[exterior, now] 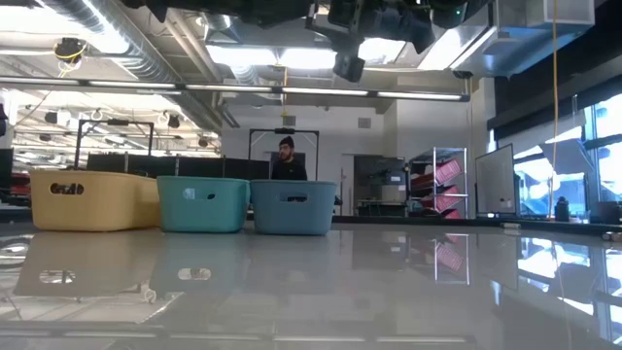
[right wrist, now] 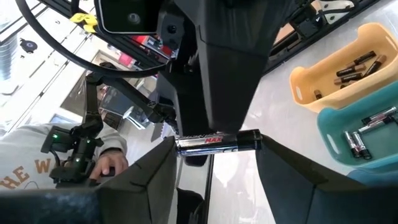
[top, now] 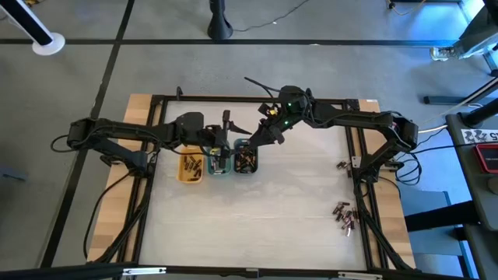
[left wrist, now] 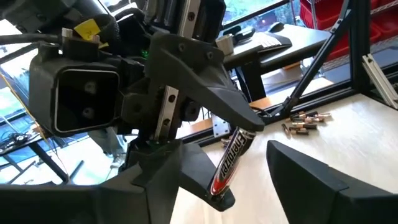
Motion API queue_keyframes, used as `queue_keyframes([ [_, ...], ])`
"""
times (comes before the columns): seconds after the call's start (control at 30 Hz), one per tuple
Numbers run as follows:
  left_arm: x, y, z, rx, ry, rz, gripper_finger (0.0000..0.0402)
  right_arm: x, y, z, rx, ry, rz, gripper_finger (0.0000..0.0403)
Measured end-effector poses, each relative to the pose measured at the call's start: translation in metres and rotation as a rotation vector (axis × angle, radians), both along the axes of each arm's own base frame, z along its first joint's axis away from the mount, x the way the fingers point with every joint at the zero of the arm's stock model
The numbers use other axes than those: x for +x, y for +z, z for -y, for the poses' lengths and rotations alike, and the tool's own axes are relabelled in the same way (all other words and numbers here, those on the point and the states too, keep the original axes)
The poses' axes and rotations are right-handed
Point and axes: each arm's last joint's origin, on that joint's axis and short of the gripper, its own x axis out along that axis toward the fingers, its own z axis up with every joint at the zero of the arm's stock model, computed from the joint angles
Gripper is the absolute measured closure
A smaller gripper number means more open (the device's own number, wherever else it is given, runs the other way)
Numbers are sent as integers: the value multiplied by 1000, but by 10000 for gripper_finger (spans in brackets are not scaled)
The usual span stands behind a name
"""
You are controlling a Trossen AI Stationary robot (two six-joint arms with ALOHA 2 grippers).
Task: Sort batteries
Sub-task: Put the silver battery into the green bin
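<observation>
Both arms reached inward over the far middle of the desk point(top: 257, 225), meeting above the three small trays.

The left arm stretched in from the left with its wrist bent, and the left gripper point(top: 220, 148) hung over the teal tray point(top: 218, 162). Its two dark fingers point(left wrist: 311, 186) stood spread apart, with nothing touching them.

The right arm came in from the right, folded at the elbow and angled down toward the trays. The right gripper point(left wrist: 239, 152) pinched a black-and-red battery point(left wrist: 229, 160) end to end between its fingertips, raised above the desk and directly facing the left gripper, just beyond the left fingers. From the right wrist, that same battery lay crosswise between the right arm's own fingers.

The yellow tray point(right wrist: 348, 68) held several dark batteries, and the teal tray held a few silvery ones. The grey-blue tray point(top: 246, 159) also held a dark heap.

More batteries lay loose on the desk near its right edge, one small cluster point(top: 341, 165) farther back and a larger pile point(top: 343, 214) nearer the front.

A person's hand point(right wrist: 106, 165) showed beyond the desk.
</observation>
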Motion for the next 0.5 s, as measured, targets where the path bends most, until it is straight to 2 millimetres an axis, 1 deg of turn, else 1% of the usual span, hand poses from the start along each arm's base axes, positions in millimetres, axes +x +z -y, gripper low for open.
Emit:
queue_keyframes([
  [0.23, 1, -1, 0, -2, 0, -3, 216, 0, 0, 0, 6, -2, -5, 204],
  [0.4, 4, -5, 0, -46, 4, -16, 232, 0, 0, 1, 23, -26, -20, 204],
  [0.5, 4, -5, 0, -42, 4, -11, 242, 0, 0, 0, 24, -26, -21, 204],
])
